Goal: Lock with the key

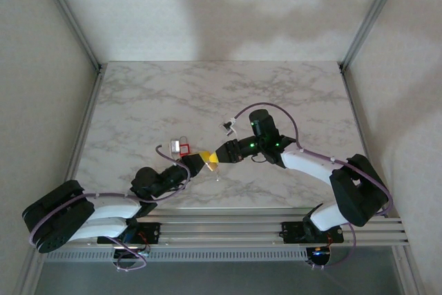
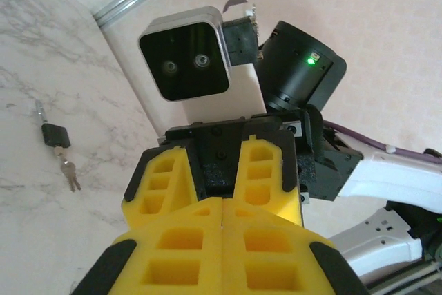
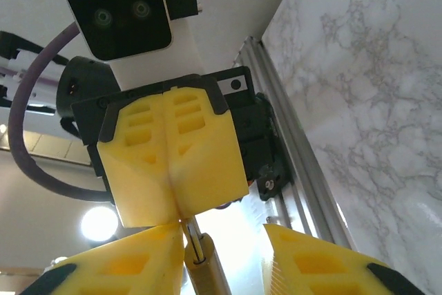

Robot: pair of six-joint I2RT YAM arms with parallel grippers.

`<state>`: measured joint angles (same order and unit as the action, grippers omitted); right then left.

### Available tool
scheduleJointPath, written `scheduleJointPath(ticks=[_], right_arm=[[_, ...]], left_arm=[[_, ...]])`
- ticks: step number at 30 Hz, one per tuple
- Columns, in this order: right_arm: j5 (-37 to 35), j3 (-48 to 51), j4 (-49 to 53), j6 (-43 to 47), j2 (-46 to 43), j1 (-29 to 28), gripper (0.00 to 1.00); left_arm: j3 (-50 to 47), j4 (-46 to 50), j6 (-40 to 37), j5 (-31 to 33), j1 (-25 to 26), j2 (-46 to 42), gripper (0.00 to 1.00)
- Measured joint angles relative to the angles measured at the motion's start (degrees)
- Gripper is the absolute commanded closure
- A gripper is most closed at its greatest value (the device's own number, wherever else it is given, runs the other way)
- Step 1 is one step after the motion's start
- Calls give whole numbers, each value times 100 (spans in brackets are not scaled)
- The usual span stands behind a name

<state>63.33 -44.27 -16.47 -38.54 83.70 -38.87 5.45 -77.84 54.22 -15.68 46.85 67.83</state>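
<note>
A brass padlock (image 3: 207,271) hangs in the air by its thin steel shackle (image 3: 192,234). My left gripper (image 3: 178,213) is shut on the shackle's top, its yellow fingers pressed together. My right gripper (image 3: 226,241) faces it with its jaws apart. The lock body sits against my right gripper's left finger (image 3: 131,260), and a wide gap separates it from the other finger. In the top view both grippers meet nose to nose above the table's near middle, left gripper (image 1: 204,163) and right gripper (image 1: 218,155). The black-headed key (image 2: 56,136) lies on the marble with its ring.
The marble table (image 1: 166,101) stretches away behind both grippers. An aluminium rail (image 1: 269,229) runs along the near edge with both arm bases on it. Frame posts (image 1: 69,15) stand at the back corners.
</note>
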Motion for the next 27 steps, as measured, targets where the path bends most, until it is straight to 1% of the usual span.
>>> scheduleJointPath(ticks=[2,8,11,15,18,20,27], right_arm=[[-79,0,0,35,0,0,73],[-254,0,87,50,0,-9,76],[-280,-9,96,94,4,-59,76],[-330,-76,243,197,57,-188,73],[-334,-85,308,245,74,-227,73],[-334,-85,348,269,74,-232,76],[-330,-90,341,302,74,-243,94]], left_arm=[[7,142,15,81,-7,-42,100],[9,317,136,236,-33,-39,100],[9,337,160,282,-55,-39,100],[9,356,219,385,-94,-44,100],[9,378,258,468,-133,-92,100],[7,428,280,529,-175,-151,100],[-44,487,306,634,-240,-234,100]])
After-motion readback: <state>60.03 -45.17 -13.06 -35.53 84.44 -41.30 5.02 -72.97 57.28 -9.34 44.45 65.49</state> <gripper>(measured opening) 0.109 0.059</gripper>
